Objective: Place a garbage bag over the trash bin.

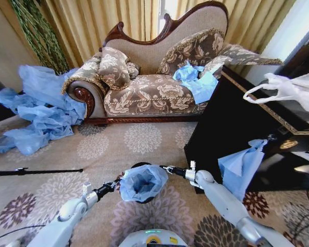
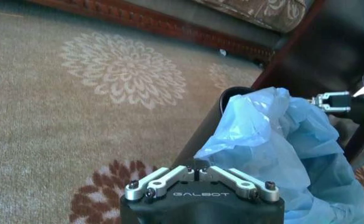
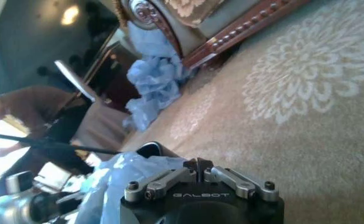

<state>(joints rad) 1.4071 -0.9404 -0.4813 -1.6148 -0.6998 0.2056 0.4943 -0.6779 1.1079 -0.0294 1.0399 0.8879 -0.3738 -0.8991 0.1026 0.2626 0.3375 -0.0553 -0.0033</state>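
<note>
Right now the garbage bag sits bunched over the trash bin on the carpet, so I'm mid-fitting. My left tool and right tool each pinch its edge; next I'd judge it needs pulling down around the rim.

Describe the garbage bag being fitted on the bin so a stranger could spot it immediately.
Start at the patterned sofa and come forward across the floral carpet to the small black trash bin. The garbage bag is the crinkly light blue plastic draped over it, between the left gripper and right gripper; other blue plastic nearby lies loose.
</note>
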